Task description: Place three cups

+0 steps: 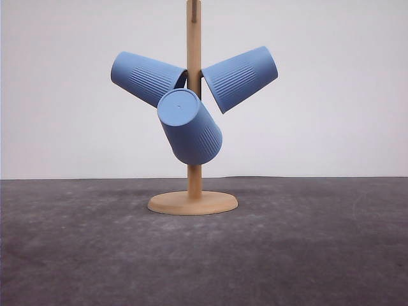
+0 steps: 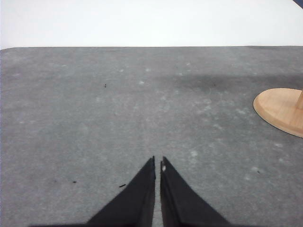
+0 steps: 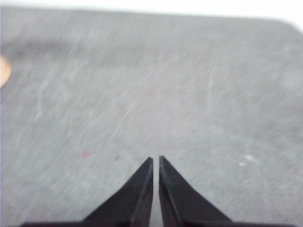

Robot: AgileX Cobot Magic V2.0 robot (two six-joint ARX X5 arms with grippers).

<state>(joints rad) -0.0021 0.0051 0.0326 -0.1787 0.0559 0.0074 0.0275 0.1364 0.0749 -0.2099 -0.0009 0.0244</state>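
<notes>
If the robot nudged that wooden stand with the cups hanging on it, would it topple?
Probably not easily: the wooden stand has a wide, flat round base. Still, all three cups hang high on the thin post, so a high push might rock it. The cups look light and might swing or slip off.

Three cups hang on the stand, all the same light blue with fine vertical ribbing: left cup (image 1: 145,78), right cup (image 1: 241,78), front cup (image 1: 190,127). The wooden stand (image 1: 194,159) is pale tan. The table (image 1: 306,248) is mottled dark grey; the wall (image 1: 344,89) plain white.
</notes>
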